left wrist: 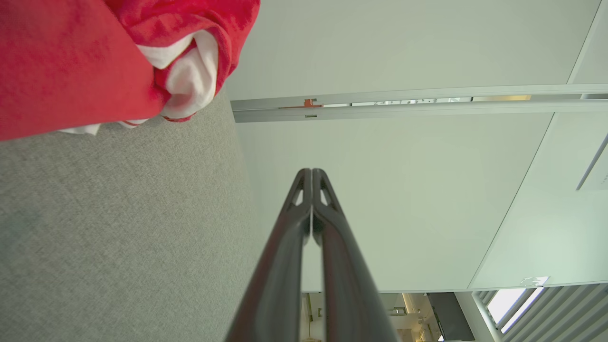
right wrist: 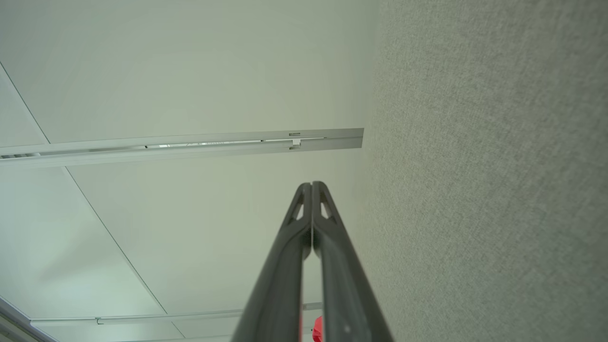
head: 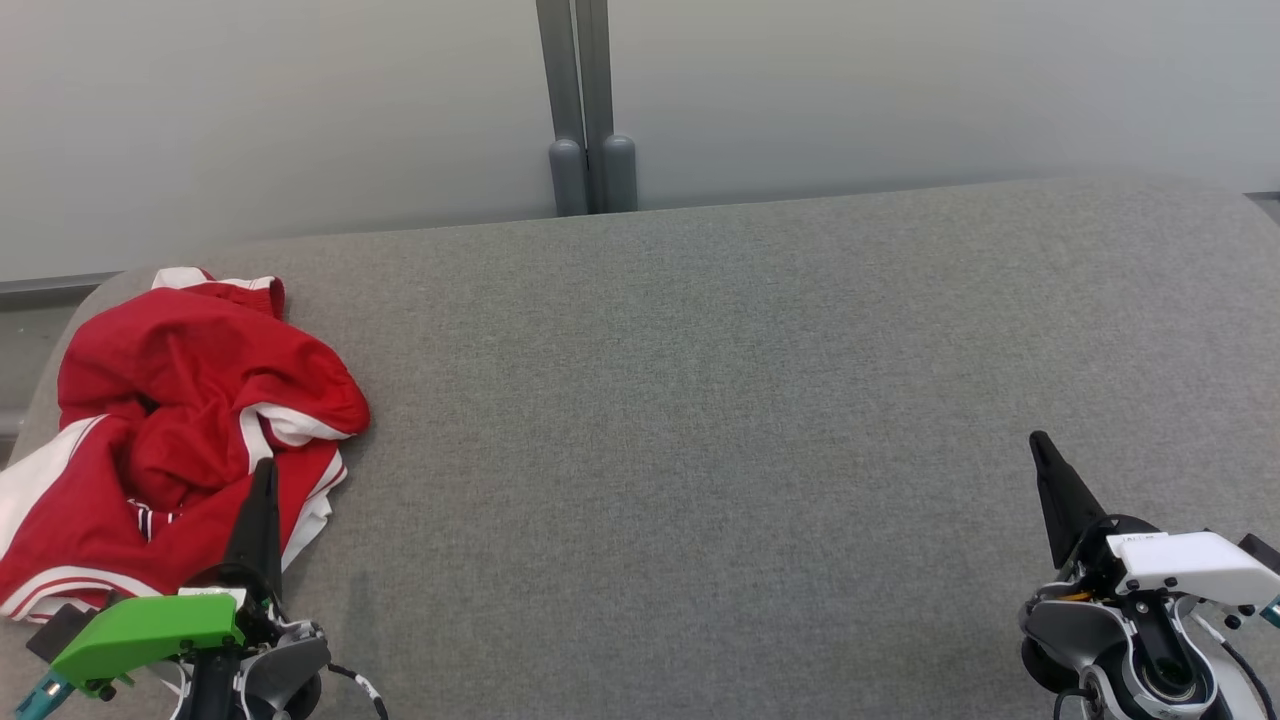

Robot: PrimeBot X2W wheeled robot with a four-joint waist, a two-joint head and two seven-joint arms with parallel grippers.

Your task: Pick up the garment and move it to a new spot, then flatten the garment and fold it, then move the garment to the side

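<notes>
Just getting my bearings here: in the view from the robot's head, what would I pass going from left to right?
The red and white garment → grey post at the wall → right gripper.

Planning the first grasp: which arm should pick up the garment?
Left. The left gripper, shut, is right beside the crumpled red garment; the right gripper, also shut, sits far across the grey surface.

The garment [head: 180,420] lies on the table [head: 700,400], at its left end. My left gripper [head: 264,470] is just beside the garment's near right edge. My right gripper [head: 1040,442] is well to the garment's right. A post [head: 588,110] stands behind the table, right of the garment.
</notes>
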